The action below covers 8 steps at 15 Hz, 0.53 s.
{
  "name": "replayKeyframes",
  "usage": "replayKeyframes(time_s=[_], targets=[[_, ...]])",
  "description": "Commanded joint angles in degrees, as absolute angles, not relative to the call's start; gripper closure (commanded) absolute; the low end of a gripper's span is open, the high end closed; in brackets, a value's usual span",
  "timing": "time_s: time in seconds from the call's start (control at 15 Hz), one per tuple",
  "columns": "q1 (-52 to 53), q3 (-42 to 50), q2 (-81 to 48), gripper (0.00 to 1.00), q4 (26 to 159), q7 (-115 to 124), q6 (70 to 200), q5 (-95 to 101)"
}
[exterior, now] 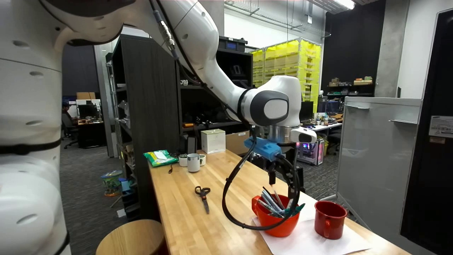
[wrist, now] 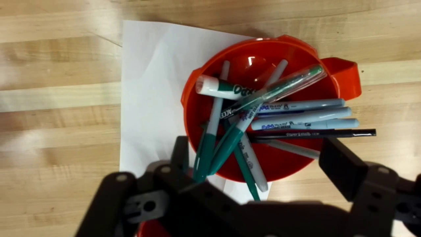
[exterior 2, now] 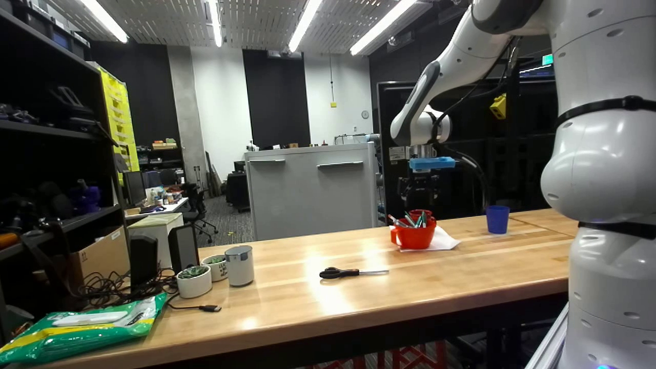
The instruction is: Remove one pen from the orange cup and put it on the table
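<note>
The orange cup (exterior: 277,226) stands on the table (exterior: 198,230) and holds several pens; both exterior views show it, handle outward (exterior 2: 416,238). In the wrist view the orange cup (wrist: 296,56) holds pale blue-grey pens (wrist: 302,118), green-capped pens (wrist: 227,151), a grey marker (wrist: 255,164) and a black pen (wrist: 315,133). Several pens lean over the rim. My gripper (wrist: 256,153) is open, with fingers wide apart and nothing held. It points down above the cup in both exterior views (exterior: 282,184). Its fingers hide part of the cup's near side in the wrist view.
A darker red cup (exterior: 330,221) stands beside the orange cup on white paper (exterior: 311,244). Black-handled scissors (exterior 2: 341,273) lie on the table. A blue cup (exterior 2: 497,220) stands near the arm. A grey cup (exterior 2: 240,266), small plants (exterior 2: 195,282) and a green packet (exterior 2: 92,328) are at the far end.
</note>
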State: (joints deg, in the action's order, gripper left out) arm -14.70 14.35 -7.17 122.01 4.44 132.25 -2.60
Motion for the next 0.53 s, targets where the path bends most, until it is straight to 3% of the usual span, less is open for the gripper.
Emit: replayKeyframes(time_s=[0.0, 0.47], targets=[[-15.51, 14.80, -8.11, 0.00, 121.07, 4.42, 132.05, -4.18], [-16.24, 14.76, -10.97, 0.00, 119.10, 4.27, 133.53, -6.62]])
